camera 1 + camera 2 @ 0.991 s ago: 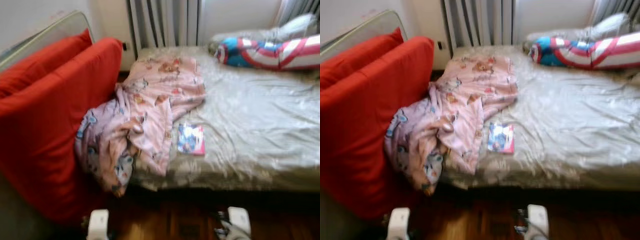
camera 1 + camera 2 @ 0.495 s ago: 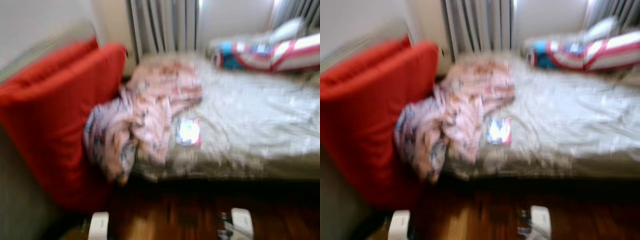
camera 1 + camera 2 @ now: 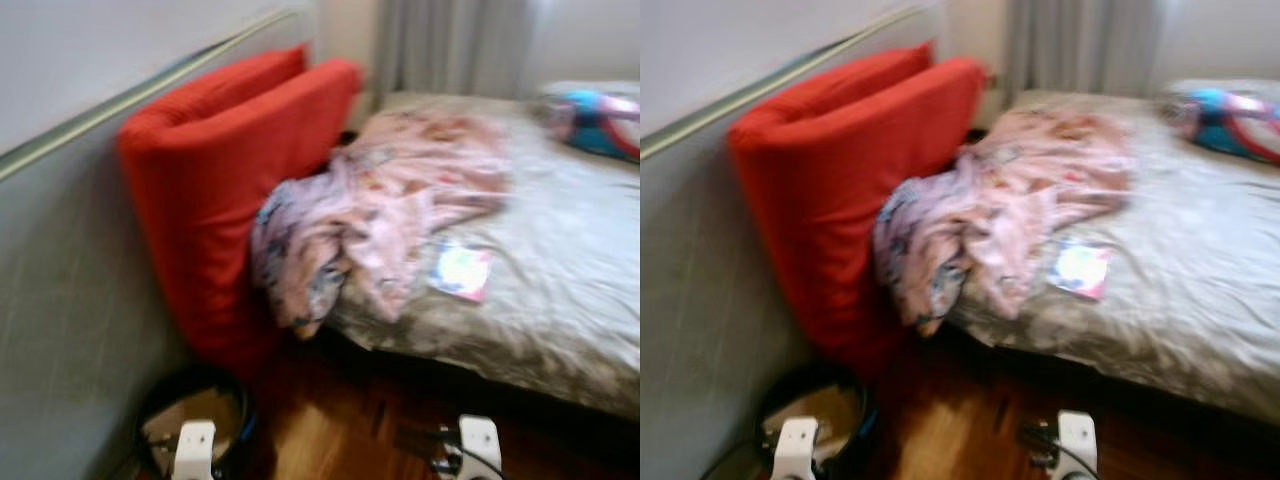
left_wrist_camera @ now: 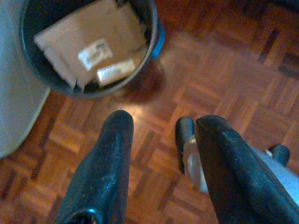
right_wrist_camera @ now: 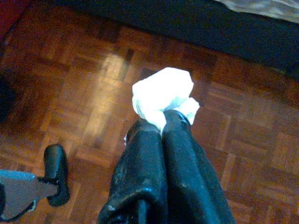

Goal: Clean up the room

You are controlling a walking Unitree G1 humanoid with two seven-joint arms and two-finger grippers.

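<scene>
2 grippers low over parquet beside the bed, the right one clenched on a tissue.

2 black fingers of the right gripper [image 5: 161, 128] press together on a crumpled white tissue [image 5: 162, 93], held above the wood floor [image 5: 93, 93] near the bed's dark underside. The left gripper [image 4: 161, 135] is released, its fingers [image 4: 114, 140] spread apart with nothing between them, above the floor just beside a round black bin [image 4: 154, 42] that holds pieces of cardboard [image 4: 88, 44]. That bin [image 3: 195, 420] stands at the foot of a red cushion [image 3: 220, 190] leaning on the grey wall at the bed's left. On the bed [image 3: 560, 290], a pink blanket [image 3: 390, 210] spills over the near left corner, a small book [image 3: 460, 270] lies just right of it, and a blue-and-red pillow [image 3: 600, 120] sits at the far right.
</scene>
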